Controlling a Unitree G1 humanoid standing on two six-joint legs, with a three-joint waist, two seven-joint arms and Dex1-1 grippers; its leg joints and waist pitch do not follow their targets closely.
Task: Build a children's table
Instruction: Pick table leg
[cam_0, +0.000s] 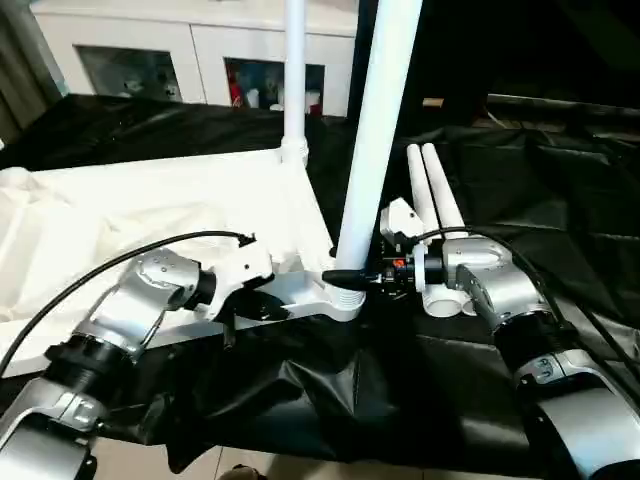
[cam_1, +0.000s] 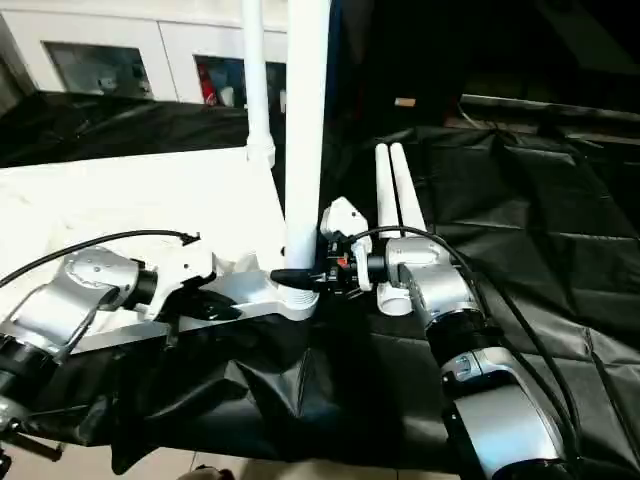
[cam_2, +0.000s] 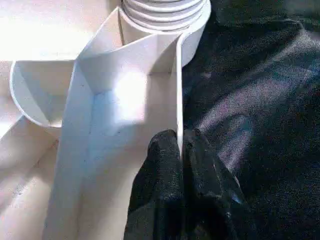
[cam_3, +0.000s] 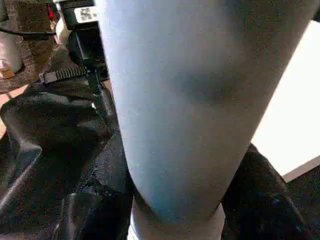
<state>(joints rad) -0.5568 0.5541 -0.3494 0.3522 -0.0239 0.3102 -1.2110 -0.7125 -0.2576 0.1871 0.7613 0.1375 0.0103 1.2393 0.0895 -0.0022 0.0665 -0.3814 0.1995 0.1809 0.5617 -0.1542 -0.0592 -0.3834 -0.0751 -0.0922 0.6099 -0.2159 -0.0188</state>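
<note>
Lying upside down on a black sheet (cam_0: 520, 190), the children's table (cam_0: 150, 215) shows its ribbed, rimmed underside upward. Two legs stand upright in corner sockets: the near leg (cam_0: 375, 140) at the corner closest to the robot, the far leg (cam_0: 294, 75) at the corner beyond it along the same edge. Two loose legs (cam_0: 435, 200) lie side by side on the sheet, just beside the near leg, on its right.

Left claw (cam_2: 180, 150): clenched on the table's thin rim wall, one black finger on each face, close to the near leg's socket. In the head views it sits left of the near leg, at the table's near edge.

Right claw (cam_0: 345, 277): grasping the near leg low down, just above the socket collar, fingers on either side of the shaft, reaching in from the right.

Behind the table, past the far leg, a white glass-door cabinet (cam_0: 200, 55).
</note>
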